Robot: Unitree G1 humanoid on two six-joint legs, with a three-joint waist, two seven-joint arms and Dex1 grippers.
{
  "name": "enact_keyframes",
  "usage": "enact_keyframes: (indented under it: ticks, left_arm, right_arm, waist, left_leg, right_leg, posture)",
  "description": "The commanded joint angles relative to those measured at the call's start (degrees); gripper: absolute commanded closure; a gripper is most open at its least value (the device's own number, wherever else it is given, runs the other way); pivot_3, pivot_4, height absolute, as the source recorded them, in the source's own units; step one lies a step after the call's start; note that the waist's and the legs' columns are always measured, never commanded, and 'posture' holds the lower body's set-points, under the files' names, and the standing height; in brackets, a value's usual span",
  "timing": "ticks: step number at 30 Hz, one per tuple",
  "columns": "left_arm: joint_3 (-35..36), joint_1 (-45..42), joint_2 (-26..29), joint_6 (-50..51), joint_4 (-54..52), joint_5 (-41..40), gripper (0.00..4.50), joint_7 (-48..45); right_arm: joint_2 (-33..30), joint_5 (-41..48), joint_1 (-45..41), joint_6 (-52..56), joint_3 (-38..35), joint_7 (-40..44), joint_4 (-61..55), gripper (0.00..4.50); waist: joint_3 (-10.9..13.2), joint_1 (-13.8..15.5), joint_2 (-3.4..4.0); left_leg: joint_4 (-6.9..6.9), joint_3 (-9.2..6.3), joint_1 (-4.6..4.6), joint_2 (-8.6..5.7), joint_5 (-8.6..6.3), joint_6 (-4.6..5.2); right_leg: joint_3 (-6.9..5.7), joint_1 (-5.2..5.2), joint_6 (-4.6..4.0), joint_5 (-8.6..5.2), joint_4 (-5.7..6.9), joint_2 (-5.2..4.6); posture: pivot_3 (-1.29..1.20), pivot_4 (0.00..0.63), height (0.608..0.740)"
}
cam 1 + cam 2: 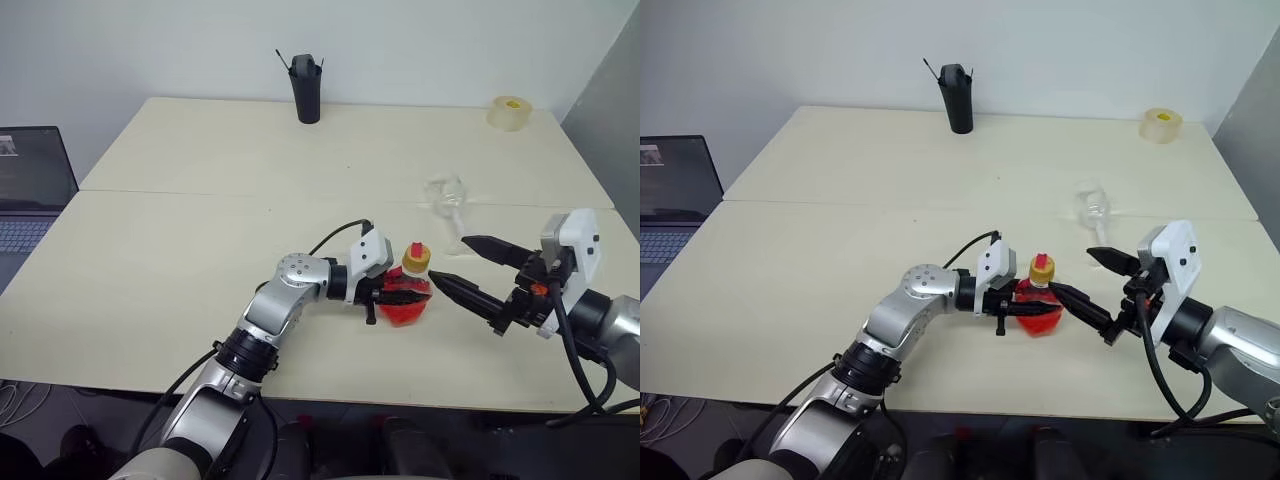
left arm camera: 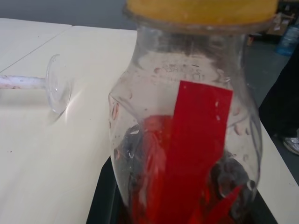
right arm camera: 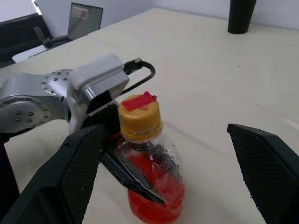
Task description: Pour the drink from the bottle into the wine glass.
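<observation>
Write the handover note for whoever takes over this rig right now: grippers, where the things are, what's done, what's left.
Left gripper: shut on the bottle, holding it upright a little above the table near the front edge.
Right gripper: open, holding nothing, beside the bottle with its fingers level with the cap.
Bottle: cap on, red drink in the lower part.
Wine glass: lying on its side just beyond the bottle toward the robot's right; looks empty.
Done: bottle gripped.
Left: take the cap off, probably with the right gripper, stand the glass up, then tip the bottle over the glass and pour.
</observation>
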Motion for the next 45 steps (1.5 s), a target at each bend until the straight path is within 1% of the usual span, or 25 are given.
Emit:
enact_keyframes:
  ticks: [1,3,7,12,17,23,34,40,45]
  left_arm:
    - [0.3,-0.3,-0.4,-1.2,-2.9,-0.8,3.51,0.1]
    - [0.3,-0.2,-0.4,-1.2,-2.9,-0.8,3.51,0.1]
    - [0.3,0.0,-0.3,-1.3,-3.3,-0.6,3.51,0.2]
    - [0.2,0.0,-0.4,-1.3,-3.5,-0.6,3.51,0.3]
    - [-0.1,0.2,-0.5,-1.4,-3.7,-0.8,3.51,0.4]
    - [-0.1,0.2,-0.6,-1.3,-3.8,-0.8,3.51,0.5]
    - [0.1,0.2,-0.4,-1.3,-3.6,-0.7,3.51,0.6]
    - [0.0,0.4,-0.1,-1.1,-4.1,-0.8,3.52,0.5]
    - [-0.4,0.4,0.5,-1.9,-4.7,-0.4,3.52,-0.1]
  right_arm:
    - [-0.3,2.8,-2.1,-1.3,2.0,-1.7,-2.3,0.00]
    - [0.3,2.5,-4.0,-1.2,4.5,-3.5,-1.9,0.00]
    - [2.8,-1.0,-8.2,-0.6,10.2,-8.3,0.0,0.00]
    - [4.9,-3.3,-10.2,-0.7,13.4,-10.5,0.7,0.00]
    - [6.0,-5.7,-11.3,-0.8,14.5,-11.0,2.1,0.00]
    - [6.9,-9.4,-11.8,-0.8,14.5,-10.4,4.3,0.00]
    - [9.0,-12.1,-13.4,-0.1,16.0,-9.0,5.6,0.00]
    - [7.8,-11.4,-9.6,-0.4,12.7,-6.2,4.8,0.00]
    - [5.5,-9.3,-4.2,-0.7,7.3,-2.5,3.0,0.00]
  waist:
    - [0.0,0.1,0.00]
    - [0.0,0.1,0.00]
    - [0.0,0.0,0.00]
    - [0.0,0.1,0.00]
    - [0.0,0.0,0.00]
    - [0.0,0.1,0.00]
    - [0.0,0.0,0.01]
    - [0.0,0.1,0.01]
    - [0.0,0.1,0.00]
  left_leg:
    - [0.00,-0.02,0.00,0.01,0.00,0.00]
    - [0.00,-0.02,-0.01,0.00,0.00,0.00]
    - [0.01,-0.03,0.00,0.02,0.00,-0.01]
    - [0.01,-0.05,-0.03,0.01,0.01,-0.01]
    - [0.01,-0.07,-0.02,0.01,0.01,-0.01]
    - [0.01,-0.05,-0.02,0.01,0.01,-0.01]
    - [0.01,-0.07,-0.01,0.01,0.01,-0.01]
    - [0.01,-0.09,-0.02,0.01,0.01,-0.01]
    - [0.01,-0.07,-0.02,0.00,0.00,0.00]
  right_leg:
    - [-0.01,0.00,0.00,0.00,-0.01,0.01]
    - [-0.01,0.00,0.00,0.00,-0.01,0.01]
    - [0.00,0.01,0.00,0.00,-0.01,0.00]
    - [-0.02,0.00,0.00,0.00,-0.04,-0.01]
    - [-0.02,0.00,0.00,0.00,-0.03,-0.03]
    - [-0.02,0.00,0.00,0.00,-0.02,-0.03]
    - [-0.02,0.00,0.00,0.00,-0.01,-0.03]
    - [-0.04,0.00,0.00,0.00,-0.02,-0.03]
    - [-0.03,0.00,0.00,0.00,-0.01,-0.03]
  posture:
    - [0.00,0.150,0.740]
    - [0.00,0.150,0.740]
    - [0.00,0.150,0.740]
    - [0.00,0.150,0.740]
    - [0.00,0.150,0.740]
    - [0.00,0.150,0.740]
    - [0.00,0.150,0.740]
    - [0.00,0.150,0.740]
    - [0.00,0.150,0.740]
